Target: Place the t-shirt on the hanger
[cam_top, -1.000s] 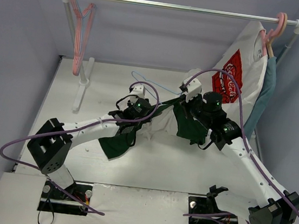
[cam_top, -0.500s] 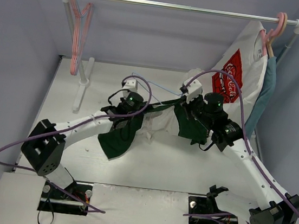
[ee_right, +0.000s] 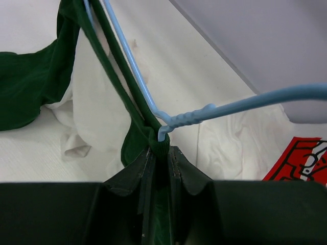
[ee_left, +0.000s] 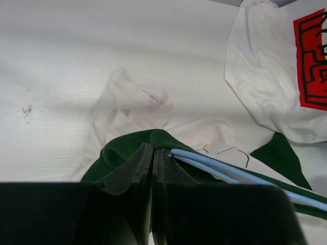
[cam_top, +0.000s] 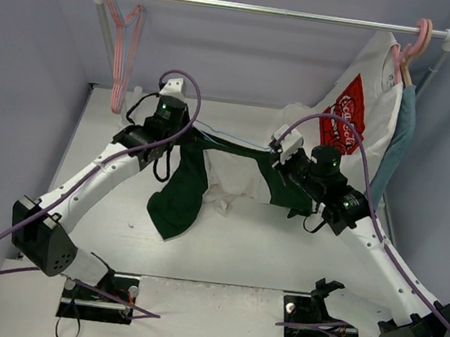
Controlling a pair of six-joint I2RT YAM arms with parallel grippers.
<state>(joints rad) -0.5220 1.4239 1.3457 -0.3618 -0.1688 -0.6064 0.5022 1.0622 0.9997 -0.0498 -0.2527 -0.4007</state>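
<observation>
The white t-shirt with dark green sleeves and collar (cam_top: 177,194) is pulled into a taut band above the white bench (cam_top: 240,248), strung between the 2 claws. One end droops in a long fold down onto the bench near the left arm. The left claw (ee_left: 153,153) is pressed fully closed, pinching a rolled green edge of the cloth. The thin light-blue wire hanger (ee_right: 240,105) emerges just beside its fingertips. The right claw (ee_right: 161,151) is narrow, nipping a bunched bit of green fabric right below the hanger's twisted neck. The hanger's wire runs along inside the stretched green edge, and its hook sticks out to the right, clear of the cloth.

Under the green cloth, the same t-shirt's crumpled white body (cam_top: 236,174) lies on the bench. At the back, a metal rail (cam_top: 277,12) carries pink hangers (cam_top: 123,49) on its left end and a white t-shirt with a red logo (cam_top: 376,72) on its right.
</observation>
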